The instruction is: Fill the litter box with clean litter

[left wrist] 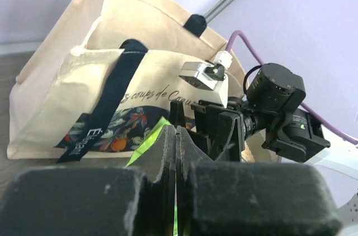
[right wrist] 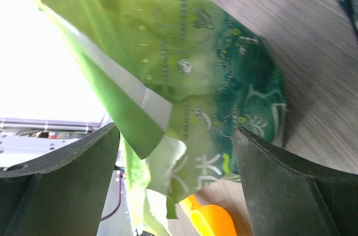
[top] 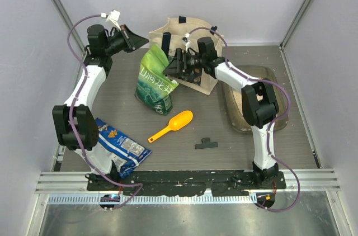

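Note:
The litter box (top: pixel 281 117), a shallow grey-brown tray, lies at the right, partly under my right arm. A pale patch of clean litter (top: pixel 238 98) shows inside it. A green-and-white pouch (top: pixel 154 84) stands upright at the centre back. My right gripper (top: pixel 168 67) is open, its fingers on either side of the pouch (right wrist: pixel 212 79) near its upper edge. My left gripper (top: pixel 146 40) hangs shut just left of the pouch's top. In the left wrist view its jaws (left wrist: pixel 178 130) are pressed together with green film (left wrist: pixel 146 142) beside them. The film is not pinched.
A cream tote bag (top: pixel 179 30) stands behind the pouch. An orange scoop (top: pixel 174 124) and a black clip (top: pixel 206 144) lie in the middle of the table. A blue snack bag (top: pixel 122 146) lies near the left arm's base.

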You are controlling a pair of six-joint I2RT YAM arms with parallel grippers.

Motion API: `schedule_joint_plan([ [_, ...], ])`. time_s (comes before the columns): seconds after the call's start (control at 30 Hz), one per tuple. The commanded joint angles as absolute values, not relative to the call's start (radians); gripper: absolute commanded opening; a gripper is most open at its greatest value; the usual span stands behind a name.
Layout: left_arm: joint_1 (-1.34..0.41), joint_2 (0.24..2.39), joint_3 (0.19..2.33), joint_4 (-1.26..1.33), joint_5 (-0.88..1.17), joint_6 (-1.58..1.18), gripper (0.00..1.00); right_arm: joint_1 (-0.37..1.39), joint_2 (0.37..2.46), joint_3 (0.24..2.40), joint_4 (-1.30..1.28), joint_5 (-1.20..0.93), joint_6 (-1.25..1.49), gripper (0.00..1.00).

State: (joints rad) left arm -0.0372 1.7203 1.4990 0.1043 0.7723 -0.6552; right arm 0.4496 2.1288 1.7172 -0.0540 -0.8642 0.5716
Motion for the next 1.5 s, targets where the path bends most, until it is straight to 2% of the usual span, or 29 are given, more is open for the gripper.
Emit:
schedule_joint_plan([
  [0.0, -0.031, 1.667, 1.502, 0.199, 0.795, -0.678, 0.0, 0.453, 2.105, 1.718, 0.142, -1.004, 0.669, 0.87],
  [0.23, 0.026, 1.638, 1.479, 0.166, 0.827, -0.641, 0.0, 0.477, 2.154, 1.753, 0.186, -1.042, 0.689, 0.84],
  [0.3, 0.046, 1.6, 1.462, 0.123, 0.844, -0.562, 0.12, 0.483, 2.161, 1.773, 0.146, -1.006, 0.663, 0.82],
  [0.33, 0.063, 1.583, 1.442, 0.038, 0.845, -0.519, 0.22, 0.485, 2.164, 1.782, 0.126, -0.962, 0.632, 0.8],
  [0.37, 0.069, 1.568, 1.433, 0.0, 0.829, -0.456, 0.38, 0.489, 2.167, 1.805, 0.106, -0.948, 0.615, 0.79],
  [0.43, 0.075, 1.523, 1.386, -0.112, 0.784, -0.268, 0.47, 0.495, 2.178, 1.834, 0.055, -0.911, 0.577, 0.77],
  [0.47, 0.077, 1.51, 1.365, -0.167, 0.737, -0.22, 0.54, 0.5, 2.181, 1.877, 0.007, -0.896, 0.513, 0.69],
  [0.53, 0.077, 1.485, 1.295, -0.17, 0.567, -0.167, 0.56, 0.511, 2.186, 1.94, -0.054, -0.867, 0.46, 0.53],
  [0.57, 0.075, 1.486, 1.278, -0.169, 0.508, -0.169, 0.56, 0.512, 2.187, 1.965, -0.105, -0.852, 0.401, 0.35],
  [0.63, 0.077, 1.508, 1.234, -0.157, 0.385, -0.179, 0.56, 0.523, 2.183, 2.031, -0.164, -0.83, 0.326, 0.22],
  [0.67, 0.075, 1.522, 1.224, -0.146, 0.364, -0.181, 0.55, 0.525, 2.178, 2.048, -0.208, -0.821, 0.299, 0.13],
  [0.73, 0.064, 1.592, 1.232, -0.14, 0.341, -0.178, 0.52, 0.528, 2.168, 2.103, -0.267, -0.793, 0.194, 0.03],
  [0.83, 0.058, 1.702, 1.282, -0.184, 0.287, -0.21, 0.43, 0.528, 2.166, 2.172, -0.351, -0.769, 0.083, 0.01],
  [0.87, 0.058, 1.725, 1.292, -0.202, 0.266, -0.225, 0.36, 0.528, 2.172, 2.193, -0.392, -0.769, 0.066, 0.01],
  [0.97, 0.055, 1.737, 1.249, -0.198, 0.305, -0.29, 0.26, 0.532, 2.186, 2.247, -0.435, -0.769, 0.023, 0.01],
  [1.13, -0.052, 1.704, 1.121, -0.149, 0.347, -0.336, 0.25, 0.561, 2.21, 2.336, -0.505, -0.756, -0.119, 0.02],
  [1.47, -0.215, 1.631, 0.977, -0.077, 0.377, -0.432, 0.18, 0.571, 2.267, 2.441, -0.541, -0.723, -0.153, 0.02],
])
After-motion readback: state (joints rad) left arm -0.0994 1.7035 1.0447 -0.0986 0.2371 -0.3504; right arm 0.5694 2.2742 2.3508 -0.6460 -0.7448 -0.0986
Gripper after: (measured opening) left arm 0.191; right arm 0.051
